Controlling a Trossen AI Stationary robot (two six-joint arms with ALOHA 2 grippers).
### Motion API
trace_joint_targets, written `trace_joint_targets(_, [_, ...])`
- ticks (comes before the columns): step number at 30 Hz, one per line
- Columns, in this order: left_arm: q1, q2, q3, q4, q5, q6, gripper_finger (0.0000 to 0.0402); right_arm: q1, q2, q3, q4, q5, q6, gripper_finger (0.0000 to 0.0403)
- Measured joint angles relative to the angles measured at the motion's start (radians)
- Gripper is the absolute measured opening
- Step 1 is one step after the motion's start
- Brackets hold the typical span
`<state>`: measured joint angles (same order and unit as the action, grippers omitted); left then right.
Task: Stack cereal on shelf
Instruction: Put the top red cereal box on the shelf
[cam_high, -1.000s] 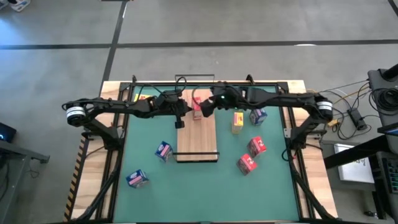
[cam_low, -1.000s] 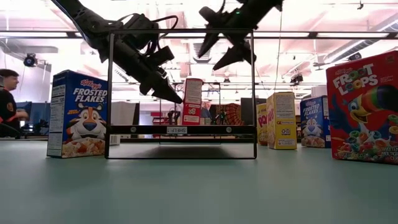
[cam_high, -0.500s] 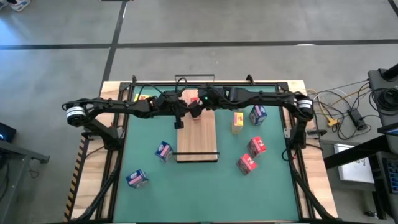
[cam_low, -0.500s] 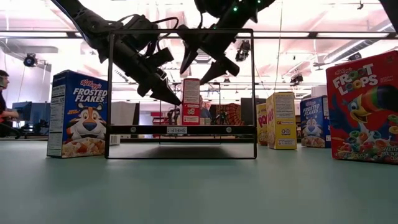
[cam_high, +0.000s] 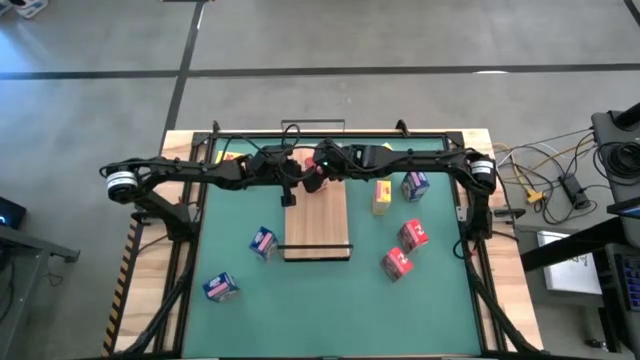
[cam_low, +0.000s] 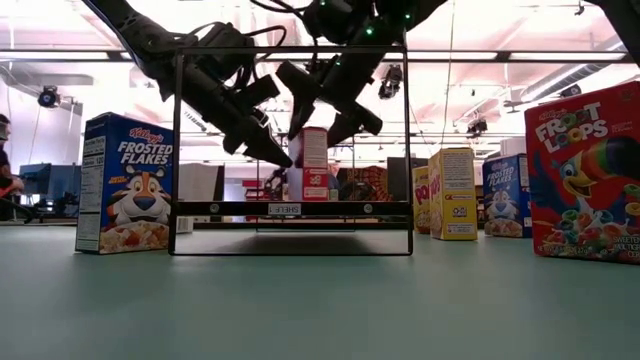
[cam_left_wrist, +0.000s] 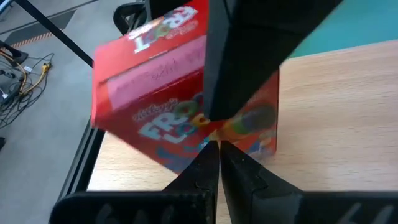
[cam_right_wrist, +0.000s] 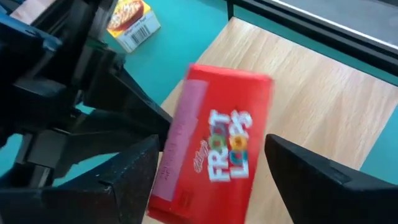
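The red cereal box (cam_low: 314, 162) stands upright on the far end of the shelf (cam_high: 317, 225), upper middle of the high view, where both arms cover most of it. In the right wrist view its lower end is cut off by the frame edge.

The right pincer (cam_right_wrist: 205, 171) points down over the box, fingers apart, one on each side; whether they touch it is unclear. The left pincer (cam_left_wrist: 219, 163) reaches in from the left, fingers together, its tip just beside the box.

On the green counter (cam_high: 320, 300) lie more boxes: a yellow box (cam_high: 382, 196), a blue box (cam_high: 414, 185) and two red boxes (cam_high: 405, 250) to the right, two blue boxes (cam_high: 240, 265) lower left.
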<state>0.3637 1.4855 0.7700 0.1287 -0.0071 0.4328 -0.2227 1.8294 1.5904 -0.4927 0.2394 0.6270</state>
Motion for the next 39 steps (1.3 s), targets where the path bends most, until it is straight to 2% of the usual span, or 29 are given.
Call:
trace_joint_targets(11, [0.000,-0.013,0.000,-0.014,-0.009,0.003,0.0000,0.000,-0.001,0.000,-0.001,0.026,0.000,0.0206])
trace_joint_targets(20, [0.000,-0.113,0.000,-0.093,-0.010,-0.003,0.0000,0.000,-0.001,0.000,-0.001,0.032,0.006,0.0171])
trace_joint_targets(29, [0.000,-0.248,-0.018,-0.197,-0.010,-0.031,0.0000,-0.012,-0.001,0.000,-0.007,0.202,0.063,0.0158])
trace_joint_targets(35, [0.000,-0.368,-0.079,-0.180,-0.010,-0.031,0.0000,-0.043,-0.001,0.001,-0.061,0.302,0.134,0.0157])
trace_joint_targets(39, [0.000,-0.446,-0.103,-0.176,-0.010,-0.039,0.0000,-0.066,-0.001,0.000,-0.092,0.324,0.224,0.0157])
